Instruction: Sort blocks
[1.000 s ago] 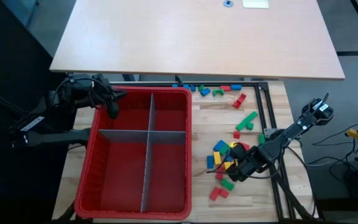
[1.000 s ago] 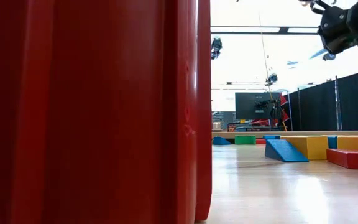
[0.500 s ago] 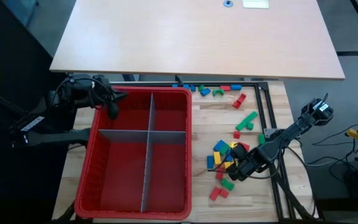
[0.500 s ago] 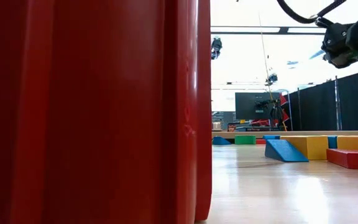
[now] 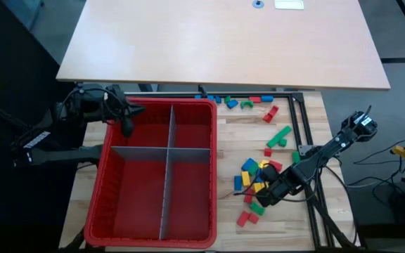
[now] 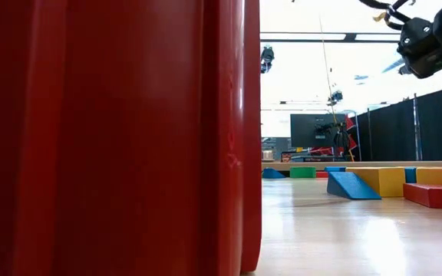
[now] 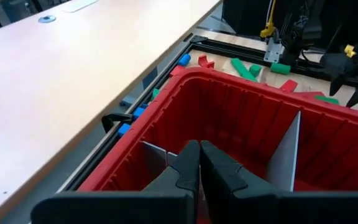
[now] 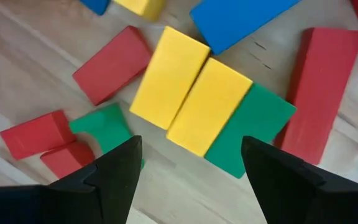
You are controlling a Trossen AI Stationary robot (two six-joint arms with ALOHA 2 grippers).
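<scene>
The blocks (image 5: 257, 184) lie scattered on the wooden table to the right of the red bin (image 5: 153, 225), whose four compartments, split by grey dividers (image 5: 167, 176), hold nothing. Two yellow blocks (image 8: 191, 99) lie side by side below the right gripper (image 8: 188, 168), whose fingers spread wide above them. The left gripper (image 7: 199, 165), fingers pressed together, hovers over the bin's far-left corner.
</scene>
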